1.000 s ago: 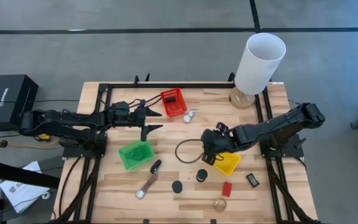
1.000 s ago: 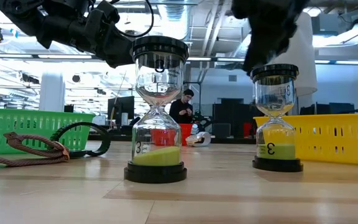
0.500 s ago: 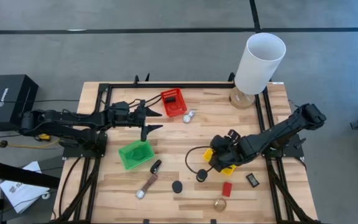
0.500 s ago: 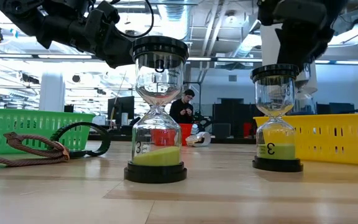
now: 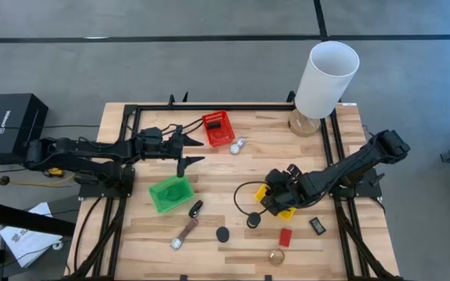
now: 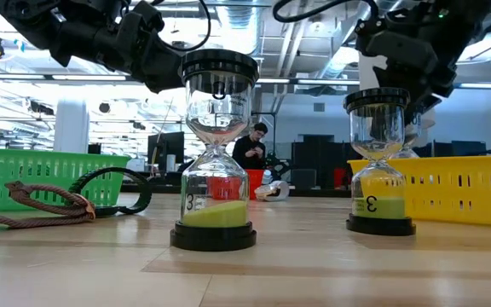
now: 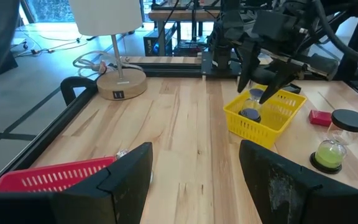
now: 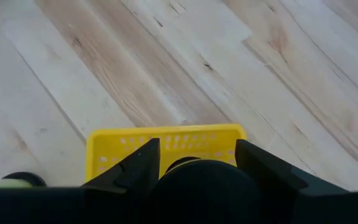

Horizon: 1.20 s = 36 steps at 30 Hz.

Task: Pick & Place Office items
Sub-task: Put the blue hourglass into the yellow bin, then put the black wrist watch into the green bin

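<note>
We see a pale wood-plank worktop [image 5: 233, 168] edged by a black frame. Nearest the front edge lie a gold round piece [image 5: 276, 256], a red block [image 5: 285, 236], a black clip [image 5: 317, 225] and a brown strap [image 5: 184, 232]. Two hourglasses with green sand stand there, one [image 6: 215, 153] nearer the low camera, the other [image 6: 379, 162] just in front of the yellow basket [image 5: 286, 204]. The green basket [image 5: 170, 193] sits mid-worktop, the red basket [image 5: 218, 128] farther back, and the white lamp [image 5: 325, 78] at the far right corner. Beyond the worktop the low view shows an open workshop with a person standing.

What lies inside the yellow basket is hard to make out in the high view.

The right end effector [image 7: 261, 81] hangs over the yellow basket with its fingers spread, and a dark round object [image 8: 201, 186] sits between them; we cannot tell whether it is gripped. The left end effector [image 5: 192, 146] hovers between the red and green baskets, fingers spread, holding nothing.
</note>
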Available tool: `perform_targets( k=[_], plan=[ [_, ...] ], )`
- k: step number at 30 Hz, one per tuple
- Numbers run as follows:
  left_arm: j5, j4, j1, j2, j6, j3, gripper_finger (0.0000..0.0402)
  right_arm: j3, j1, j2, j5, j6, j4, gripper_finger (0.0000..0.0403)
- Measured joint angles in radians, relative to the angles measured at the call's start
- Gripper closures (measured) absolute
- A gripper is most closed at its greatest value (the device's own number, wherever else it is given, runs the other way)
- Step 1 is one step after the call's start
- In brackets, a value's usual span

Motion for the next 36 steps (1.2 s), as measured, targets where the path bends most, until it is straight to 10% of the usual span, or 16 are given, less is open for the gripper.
perform_targets(
  k=[36],
  plan=[
    [0.0,0.011,0.0,0.0,0.0,0.0,0.0165,0.109,-0.082,0.059,-0.059,-0.134,-0.091,0.014]
  ],
)
